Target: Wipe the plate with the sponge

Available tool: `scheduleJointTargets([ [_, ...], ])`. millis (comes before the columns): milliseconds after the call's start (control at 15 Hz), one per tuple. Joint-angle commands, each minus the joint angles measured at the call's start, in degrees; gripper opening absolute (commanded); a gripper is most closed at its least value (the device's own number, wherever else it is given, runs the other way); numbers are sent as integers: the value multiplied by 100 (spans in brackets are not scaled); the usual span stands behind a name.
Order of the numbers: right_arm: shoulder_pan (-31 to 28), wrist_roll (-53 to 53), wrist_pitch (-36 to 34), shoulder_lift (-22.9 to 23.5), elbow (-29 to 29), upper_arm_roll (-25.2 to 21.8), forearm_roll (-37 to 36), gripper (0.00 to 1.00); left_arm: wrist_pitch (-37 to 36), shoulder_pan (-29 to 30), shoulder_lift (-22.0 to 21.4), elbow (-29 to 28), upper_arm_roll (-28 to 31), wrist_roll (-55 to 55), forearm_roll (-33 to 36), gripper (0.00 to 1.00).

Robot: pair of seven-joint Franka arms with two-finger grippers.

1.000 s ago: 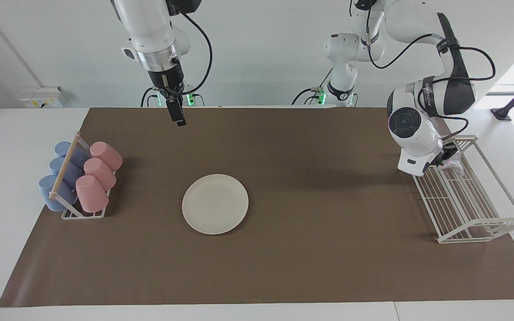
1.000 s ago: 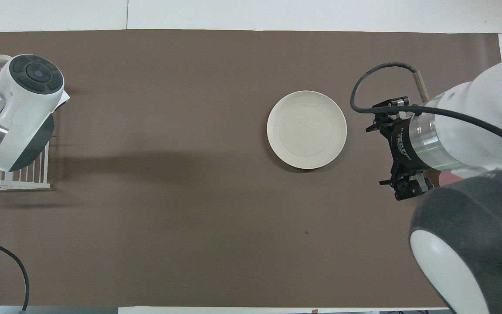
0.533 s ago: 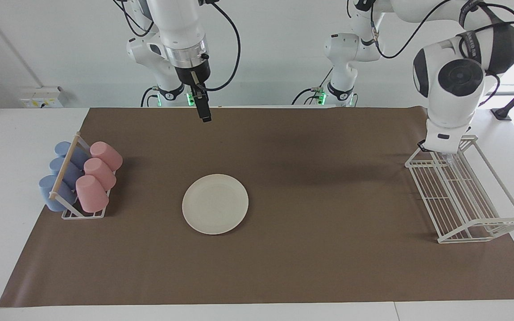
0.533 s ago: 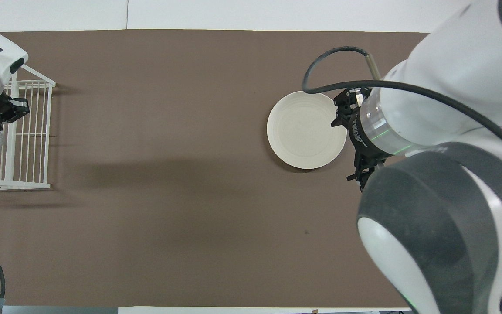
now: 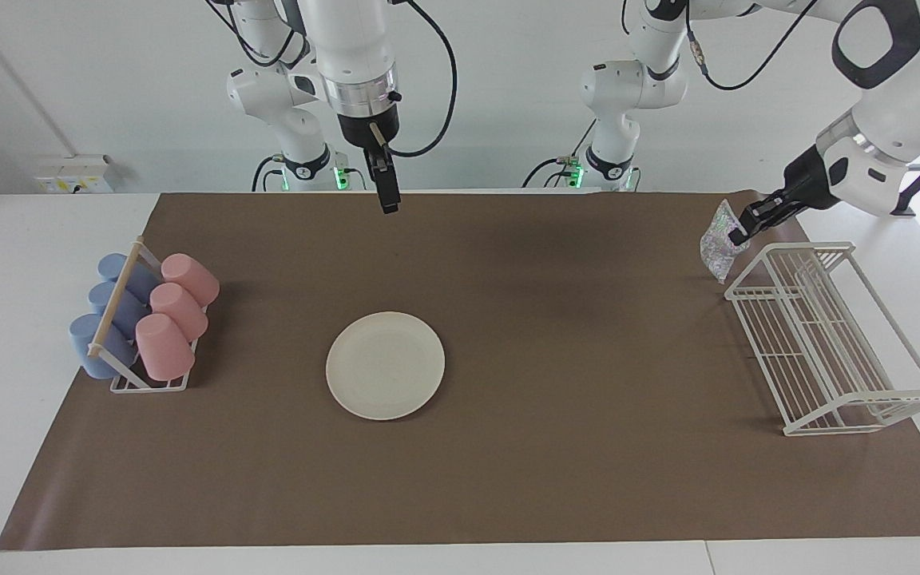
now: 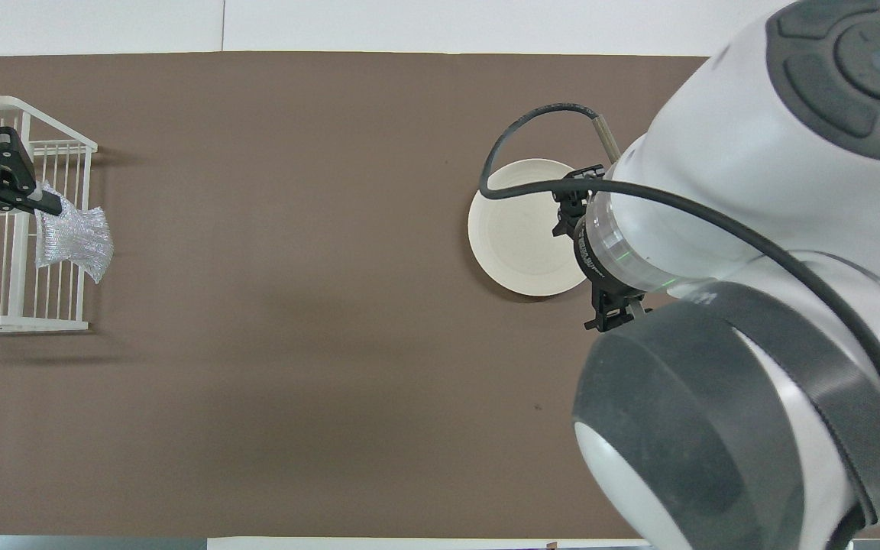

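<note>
Since a second ago we've got the left gripper [image 5: 739, 236] lifted clear of the wire rack [image 5: 827, 335], pinched tight on the crinkly silver mesh sponge [image 5: 717, 239]; right gripper [image 5: 389, 200] wide open and empty, hanging fingers-down above the mat on the robots' side of the flat cream plate [image 5: 385, 365].

**Count of things on the table**

One plate [image 5: 385, 365] lies on one brown mat [image 5: 508, 479]. One sponge [image 5: 717, 239] hangs in the air. Two racks stand at the table's ends — one white wire rack [image 5: 827, 343] and one cup rack [image 5: 120, 319]. The cup rack carries six cups — three pink cups [image 5: 176, 311] and three blue cups [image 5: 105, 307]. Two arms are in view, each with one gripper: left gripper [image 5: 743, 231], right gripper [image 5: 388, 196].
</note>
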Motion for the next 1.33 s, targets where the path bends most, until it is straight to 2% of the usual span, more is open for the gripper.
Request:
scheduleJointTargets([
  [0, -17, 73, -3, -145, -181, 10, 4, 100, 368, 248, -745, -1360, -26, 34, -1313, 0],
  [67, -8, 99, 14, -171, -224, 18, 4, 100, 789, 248, -1176, -2223, -26, 87, -1885, 0],
  [200, -8, 100, 23, -180, -233, 18, 4, 100, 1275, 230, -1767, -3412, -26, 533, -2617, 0],
  [400, 149, 354, 67, -206, -277, 27, 13, 100, 1707, 151, -2436, -4689, -35, 1026, -3619, 0],
  [533, 264, 468, 320, -294, -461, 27, 13, 100, 1734, 107, -2595, -5130, -62, 1361, -4235, 0],
  [800, 712, 1382, 1164, -583, -1128, 27, 13, 100, 1795, -60, -2797, -5798, -62, 2089, -5237, 0],
  [933, 879, 1496, 1323, -698, -1375, 27, 22, 100, 1804, -244, -2911, -6097, -62, 2459, -5476, 0],
  [1133, 915, 1734, 1542, -769, -1560, 97, 48, 100, 1796, -376, -2939, -6528, -62, 3653, -5837, 0],
  [1267, 915, 1813, 1823, -839, -1718, 115, 581, 100, 1795, -560, -2930, -6564, -62, 3726, -6170, 0],
])
